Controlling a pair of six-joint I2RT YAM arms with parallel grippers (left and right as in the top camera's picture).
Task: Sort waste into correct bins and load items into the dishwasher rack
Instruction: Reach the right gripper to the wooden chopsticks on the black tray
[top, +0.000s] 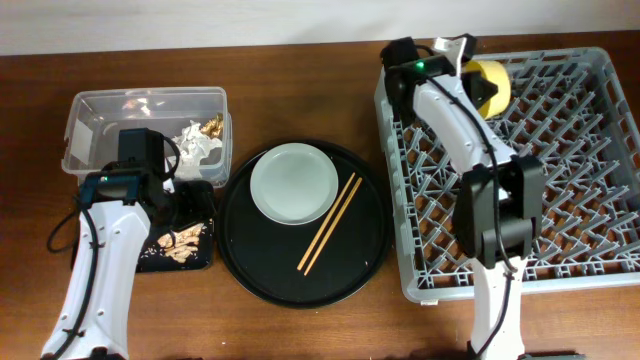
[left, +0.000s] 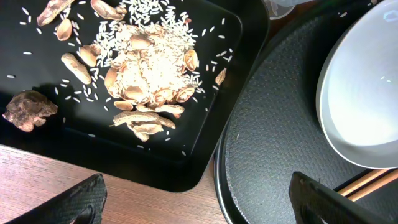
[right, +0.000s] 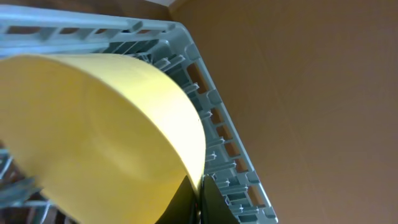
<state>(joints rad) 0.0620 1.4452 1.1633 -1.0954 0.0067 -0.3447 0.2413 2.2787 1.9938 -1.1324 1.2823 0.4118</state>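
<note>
Right fingers (right: 208, 202) pinch yellow bowl (right: 106, 137) rim at rack (right: 214, 118) corner. Left fingers (left: 68, 202) wide, by black tray (left: 124, 158) edge.

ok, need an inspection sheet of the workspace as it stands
Surface: brown wooden table.
Job's things: yellow bowl at the rack's top-left corner in the overhead view; plate and chopsticks on the round black tray; tissue and foil in the clear tub; food scraps in the black tray; no cups seen.
Clutter: nothing seen.
Pincers: left pincer open, above where both trays meet; right pincer shut on the bowl's rim.
Cables: black cable loops beside the left arm.
Surroundings: pale wall strip behind.
</note>
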